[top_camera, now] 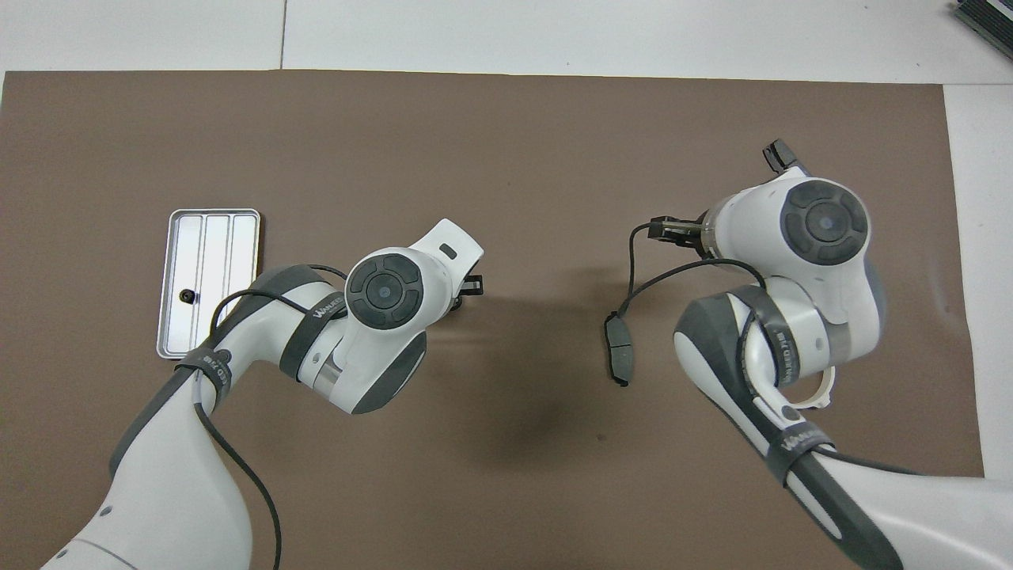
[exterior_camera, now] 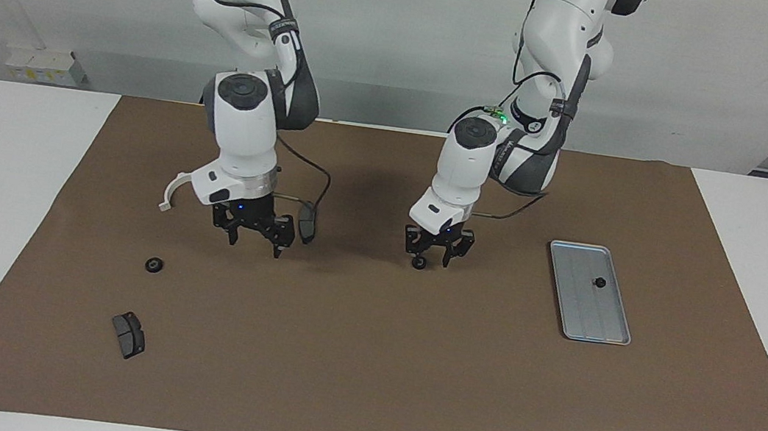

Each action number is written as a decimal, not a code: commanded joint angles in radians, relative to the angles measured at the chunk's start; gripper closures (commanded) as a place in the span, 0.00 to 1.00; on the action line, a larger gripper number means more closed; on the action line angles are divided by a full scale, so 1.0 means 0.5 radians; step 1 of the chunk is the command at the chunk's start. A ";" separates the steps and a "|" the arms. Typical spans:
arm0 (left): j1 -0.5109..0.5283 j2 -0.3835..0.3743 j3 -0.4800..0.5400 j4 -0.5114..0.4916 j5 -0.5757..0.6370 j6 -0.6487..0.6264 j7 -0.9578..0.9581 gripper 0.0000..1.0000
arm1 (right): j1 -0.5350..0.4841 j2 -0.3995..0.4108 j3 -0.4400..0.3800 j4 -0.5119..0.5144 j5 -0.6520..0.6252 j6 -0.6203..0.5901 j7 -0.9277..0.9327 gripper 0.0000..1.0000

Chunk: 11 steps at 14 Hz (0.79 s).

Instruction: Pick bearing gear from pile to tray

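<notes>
Black and tiny, one bearing gear point(exterior_camera: 418, 263) sits on the brown mat right at the fingertips of the left gripper point(exterior_camera: 436, 256), touching or just under them; I cannot tell whether those fingers have closed on it. The right gripper point(exterior_camera: 255, 236) hangs with fingers spread wide, a dark brake pad point(exterior_camera: 307, 222) just beside them. I count three gears: that one, one point(exterior_camera: 598, 281) lying in the tray point(exterior_camera: 599, 329), one point(exterior_camera: 155, 265) toward the right arm's end of the table. Two brake pads, the second point(exterior_camera: 128, 335) farthest from the robots, and one white half-ring point(exterior_camera: 174, 189).
</notes>
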 commanded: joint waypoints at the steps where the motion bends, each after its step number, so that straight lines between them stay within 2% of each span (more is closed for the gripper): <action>1: -0.069 0.054 0.037 0.027 0.059 0.045 -0.031 0.33 | -0.221 0.005 0.033 -0.031 -0.020 0.000 -0.209 0.07; 4: -0.087 0.076 0.037 -0.016 0.062 0.045 -0.031 0.34 | -0.397 0.087 0.033 -0.022 0.001 0.031 -0.409 0.10; 7: -0.115 0.060 0.037 -0.062 0.062 0.021 -0.031 0.42 | -0.535 0.173 0.033 -0.007 0.059 0.135 -0.645 0.10; 9: -0.127 0.057 0.034 -0.074 0.062 0.012 -0.031 0.51 | -0.599 0.280 0.033 0.060 0.087 0.163 -0.756 0.11; 11: -0.130 0.051 0.031 -0.077 0.062 -0.022 -0.034 0.68 | -0.630 0.315 0.033 0.070 0.118 0.199 -0.811 0.14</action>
